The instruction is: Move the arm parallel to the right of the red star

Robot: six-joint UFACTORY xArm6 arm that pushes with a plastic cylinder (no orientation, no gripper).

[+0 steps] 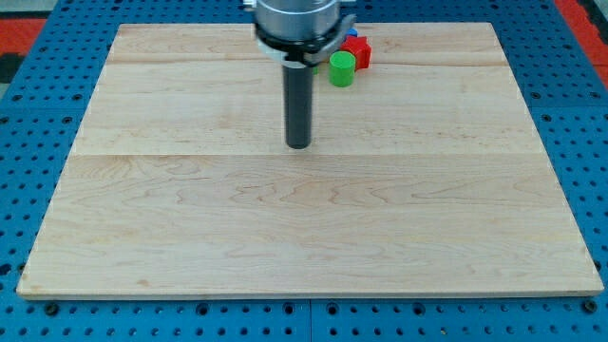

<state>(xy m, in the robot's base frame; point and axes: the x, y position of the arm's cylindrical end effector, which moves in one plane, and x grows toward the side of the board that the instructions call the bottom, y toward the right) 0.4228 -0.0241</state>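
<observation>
Item 1, the wooden board (190, 218): pale, made of joined planks, filling most of the view. It lies on a blue perforated base (28, 123) that shows around all its edges.

Item 2, the arm's rod (298, 104): dark, straight and upright, hanging from a metallic collar (296, 24) at the view's top centre. The arm carries no gripper or hand, so there is nothing to open or close, and nothing is held. The tip (298, 145) rests on the board a little above its middle, on bare wood and touching no block. All blocks lie up and to the view's right of the tip, well apart from it.

Item 3, the green cylinder (341, 68): upright, near the board's top edge, just to the view's right of the rod's upper part. It is the block nearest the tip.

Item 4, the red block (359, 50): directly behind and to the view's right of the green cylinder, touching or nearly touching it. It is partly hidden, so its star shape cannot be confirmed.

Item 5, a blue block (350, 31): only a sliver shows above the red one, beside the collar; shape not discernible.
</observation>
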